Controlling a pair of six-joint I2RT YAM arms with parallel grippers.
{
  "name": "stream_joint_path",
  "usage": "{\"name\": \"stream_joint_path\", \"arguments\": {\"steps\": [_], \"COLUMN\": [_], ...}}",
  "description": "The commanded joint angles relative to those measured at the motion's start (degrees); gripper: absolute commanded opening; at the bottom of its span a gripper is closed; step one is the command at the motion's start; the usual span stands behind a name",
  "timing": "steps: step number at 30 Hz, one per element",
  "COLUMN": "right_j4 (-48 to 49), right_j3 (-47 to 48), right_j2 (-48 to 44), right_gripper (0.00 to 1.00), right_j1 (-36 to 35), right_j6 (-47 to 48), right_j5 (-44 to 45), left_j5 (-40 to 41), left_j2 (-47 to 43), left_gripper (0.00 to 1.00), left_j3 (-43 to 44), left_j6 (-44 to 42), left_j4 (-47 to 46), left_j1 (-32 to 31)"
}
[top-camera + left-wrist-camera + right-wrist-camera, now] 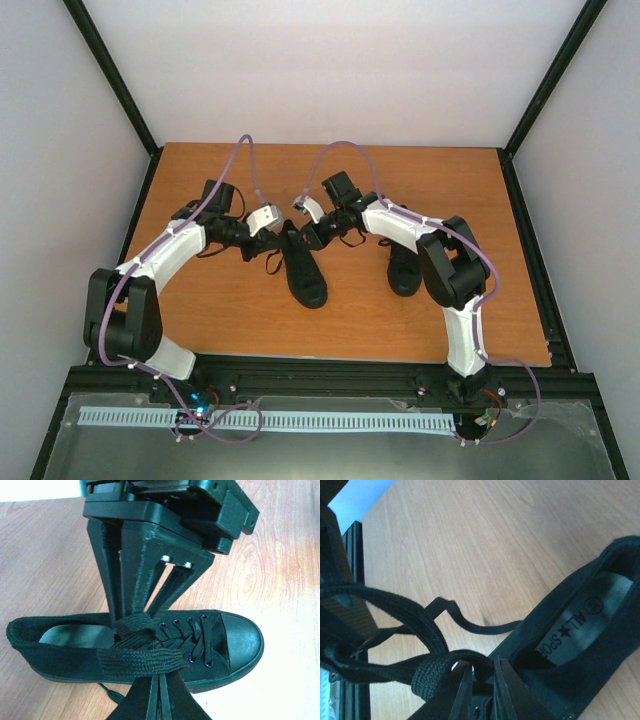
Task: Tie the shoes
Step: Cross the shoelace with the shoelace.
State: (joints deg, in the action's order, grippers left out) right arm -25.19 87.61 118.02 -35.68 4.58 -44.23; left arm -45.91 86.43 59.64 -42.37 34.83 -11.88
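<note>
Lying near the middle of the desk (240,320), toe toward the near edge, the middle shoe (306,275) is all black: canvas sides, smooth toe cap, grey insole, flat laces (197,640) crossing between eyelets. There are two shoes. The right shoe (403,270) sits nearer the right edge, its far part hidden under the right arm (455,265). Two grippers meet over the middle shoe's far end. The left gripper (160,680) is clamped tight on a lace strand (140,661). The right gripper (482,667) stands narrow, not yet closed on a lace loop (432,672). The right wrist view cuts the shoe off, showing only its opening and a partly readable insole label (575,630).
</note>
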Motion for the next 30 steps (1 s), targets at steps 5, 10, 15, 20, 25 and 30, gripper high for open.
{"name": "stream_joint_path", "arguments": {"steps": [5,10,15,20,25,30], "right_j4": [-3.74,-5.62,-7.51,-8.26,-7.20,-4.14], "right_j3": [-1.89,-1.00,-0.91,-0.65,0.85,1.16], "right_j2": [-2.31,-1.08,-1.65,-2.26,-0.50,-0.59], "right_gripper": [0.13,0.09,0.08,0.07,0.07,0.07], "right_j1": [-0.62,-0.62,-1.14,-1.40,-1.38,-0.62], "right_j6": [5.64,6.87,8.73,9.79,8.43,5.12], "right_j5": [-6.72,-8.86,-10.75,-12.63,-8.99,-5.15], "left_j5": [-1.29,-2.48,-4.91,-4.89,-4.65,-2.12], "left_j2": [-0.51,-0.66,-2.70,-2.52,-1.14,0.33], "left_gripper": [0.01,0.01,0.01,0.01,0.01,0.01], "left_j3": [2.17,2.13,1.14,1.18,1.58,1.97], "left_j6": [-1.00,-2.05,-5.43,-6.06,-5.35,-3.56], "left_j4": [-1.77,-1.57,0.43,0.79,0.15,-1.08], "left_j1": [0.35,0.37,0.32,0.37,0.36,0.35]}}
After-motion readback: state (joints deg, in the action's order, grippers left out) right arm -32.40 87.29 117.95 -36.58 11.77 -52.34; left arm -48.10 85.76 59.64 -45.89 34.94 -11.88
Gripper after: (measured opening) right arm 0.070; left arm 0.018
